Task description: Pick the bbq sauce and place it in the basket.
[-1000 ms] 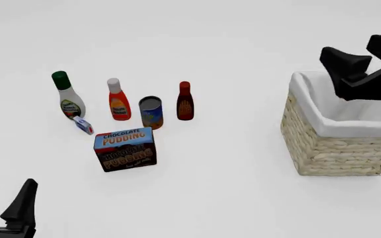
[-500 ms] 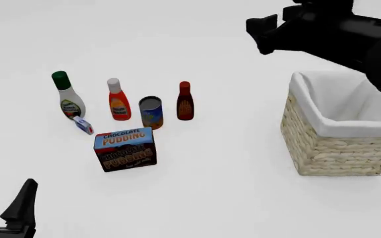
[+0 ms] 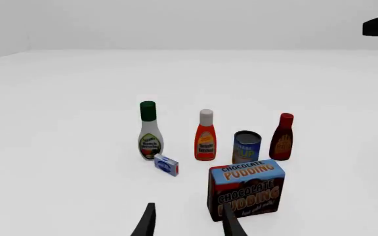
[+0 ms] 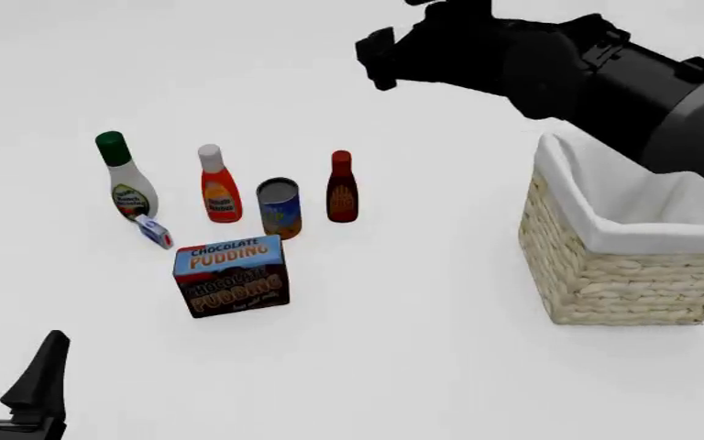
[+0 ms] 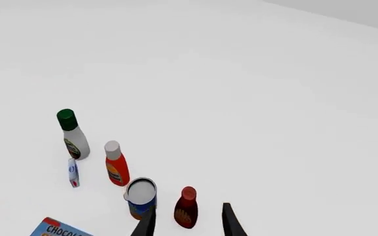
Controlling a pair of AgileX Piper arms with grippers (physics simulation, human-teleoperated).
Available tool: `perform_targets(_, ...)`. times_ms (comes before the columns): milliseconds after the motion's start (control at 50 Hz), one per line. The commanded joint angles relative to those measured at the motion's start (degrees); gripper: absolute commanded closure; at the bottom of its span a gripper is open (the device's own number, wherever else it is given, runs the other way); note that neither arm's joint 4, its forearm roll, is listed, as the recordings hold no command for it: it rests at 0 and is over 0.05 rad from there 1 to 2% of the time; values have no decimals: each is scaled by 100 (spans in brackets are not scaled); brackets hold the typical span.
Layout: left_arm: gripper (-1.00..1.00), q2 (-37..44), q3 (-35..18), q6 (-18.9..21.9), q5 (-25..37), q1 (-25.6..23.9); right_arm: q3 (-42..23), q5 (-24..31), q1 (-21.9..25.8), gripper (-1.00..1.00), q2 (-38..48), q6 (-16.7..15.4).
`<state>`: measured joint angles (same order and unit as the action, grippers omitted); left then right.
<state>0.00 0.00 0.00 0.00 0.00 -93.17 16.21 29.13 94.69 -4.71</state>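
The bbq sauce (image 4: 342, 188), a small dark reddish-brown bottle with a red cap, stands upright at the right end of a row of groceries. The wicker basket (image 4: 621, 284) with white lining sits far to its right. My right gripper (image 4: 374, 60) hangs open and empty, high above the table beyond the bottle. In the right wrist view the bbq sauce (image 5: 186, 210) shows between the two fingers (image 5: 228, 221), far below them. At the near left my left gripper (image 4: 7, 365) is open and empty; from its wrist view the bbq sauce (image 3: 282, 137) stands well ahead.
Left of the sauce stand a can (image 4: 279, 208), an orange-red bottle with a white cap (image 4: 217, 188) and a white bottle with a green cap (image 4: 120, 179). A small blue-white box (image 4: 154, 231) and a chocolate pudding box (image 4: 232, 275) lie nearer to me.
My right arm has swung from over the basket to the left, and now reaches above the table behind the bottles. The left arm and all the objects have stayed put.
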Motion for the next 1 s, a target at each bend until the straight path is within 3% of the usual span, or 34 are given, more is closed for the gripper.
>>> perform_targets(20, -100, 0, 0, 0, 0, 0, -637, 135, 202, -100, 807, 102)
perform_targets(260, -100, 0, 0, 0, 0, 0, -875, 133, 190, -100, 1351, 141)
perform_targets(1000, -100, 0, 0, 0, 0, 0, -2652, 602, -1, -100, 3443, 8)
